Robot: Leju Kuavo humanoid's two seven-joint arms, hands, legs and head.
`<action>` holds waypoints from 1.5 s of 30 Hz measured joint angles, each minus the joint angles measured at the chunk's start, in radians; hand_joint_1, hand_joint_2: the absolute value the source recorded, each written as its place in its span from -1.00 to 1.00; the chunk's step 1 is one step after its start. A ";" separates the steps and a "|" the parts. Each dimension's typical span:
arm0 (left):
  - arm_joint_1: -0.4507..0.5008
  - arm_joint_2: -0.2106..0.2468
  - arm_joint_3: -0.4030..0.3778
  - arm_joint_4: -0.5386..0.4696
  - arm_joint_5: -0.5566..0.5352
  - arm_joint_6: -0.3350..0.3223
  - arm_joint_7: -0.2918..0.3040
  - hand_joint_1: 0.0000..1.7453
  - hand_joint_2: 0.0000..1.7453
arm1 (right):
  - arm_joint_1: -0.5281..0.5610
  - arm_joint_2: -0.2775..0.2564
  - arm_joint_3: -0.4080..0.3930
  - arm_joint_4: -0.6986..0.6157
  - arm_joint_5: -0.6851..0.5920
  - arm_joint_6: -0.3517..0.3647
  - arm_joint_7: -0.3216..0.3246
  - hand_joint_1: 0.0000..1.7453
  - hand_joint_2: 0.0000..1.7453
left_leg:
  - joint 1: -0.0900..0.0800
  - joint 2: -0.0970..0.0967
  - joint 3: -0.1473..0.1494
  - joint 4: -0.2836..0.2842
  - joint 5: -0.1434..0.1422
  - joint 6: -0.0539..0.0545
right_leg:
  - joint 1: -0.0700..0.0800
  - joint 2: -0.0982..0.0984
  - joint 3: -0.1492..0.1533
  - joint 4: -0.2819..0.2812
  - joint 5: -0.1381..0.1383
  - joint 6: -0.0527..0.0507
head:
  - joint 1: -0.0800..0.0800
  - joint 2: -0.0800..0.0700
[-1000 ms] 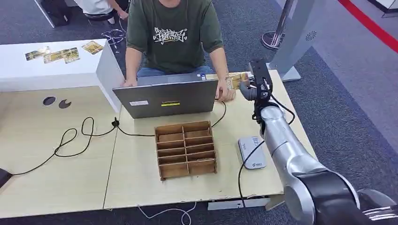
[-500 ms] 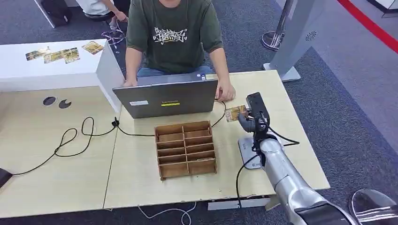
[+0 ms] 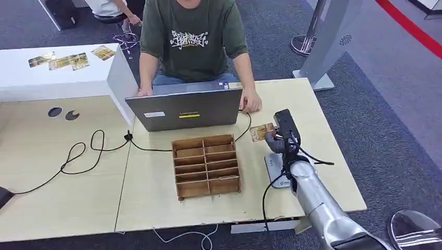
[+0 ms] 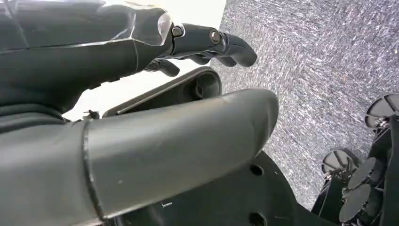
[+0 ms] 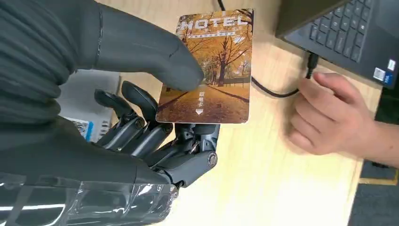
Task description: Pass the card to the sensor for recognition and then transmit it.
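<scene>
Head view, centre right: my right hand [image 3: 276, 139] pinches the card [image 3: 261, 131] between thumb and fingers, above the table [image 3: 156, 203], just beyond the grey sensor [image 3: 276, 166]. Step: carrying card to sensor; next I must lower it flat. Card reads "HOTEL". My left hand [image 4: 141, 94] hangs open, holding nothing.

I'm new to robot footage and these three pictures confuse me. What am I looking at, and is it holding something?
The wide picture is from the robot's head, looking down at a wooden table. Its silver right arm ends in the right hand, which pinches a hotel card above the table, near a grey card sensor. A laptop, a wooden divided box and a seated person are there too. The close pictures come from wrist cameras; the left hand hangs over carpet.
</scene>
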 joint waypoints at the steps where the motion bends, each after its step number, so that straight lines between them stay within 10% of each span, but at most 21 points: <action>1: 0.000 0.000 0.002 0.000 0.003 0.001 -0.002 -1.00 -1.00 | 0.012 -0.008 0.008 -0.010 -0.009 0.000 0.002 1.00 1.00 | 0.000 0.000 0.000 0.000 0.000 0.000 | 0.000 0.000 0.000 0.000 0.000 0.000 | 0.000 0.000; 21: 0.005 0.000 0.019 0.000 0.011 0.003 -0.002 -1.00 -1.00 | 0.183 -0.165 0.031 -0.227 -0.063 -0.018 0.034 1.00 1.00 | 0.000 0.000 0.000 0.000 -0.001 0.001 | 0.000 0.000 0.000 0.000 0.000 0.000 | 0.000 0.000; 36: 0.006 0.000 0.038 0.000 0.005 0.005 -0.005 -1.00 -1.00 | 0.237 -0.174 0.024 -0.344 -0.053 -0.111 -0.050 1.00 1.00 | 0.000 0.000 0.000 0.000 -0.001 0.000 | 0.000 0.000 0.000 0.000 0.000 0.000 | 0.000 0.000; 45: 0.005 -0.001 0.040 0.000 0.005 0.006 -0.005 -1.00 -1.00 | 0.287 -0.170 0.008 -0.438 -0.034 -0.092 0.005 1.00 1.00 | 0.000 0.000 0.000 0.000 -0.001 0.000 | 0.000 0.000 0.000 0.000 0.000 0.000 | 0.000 0.000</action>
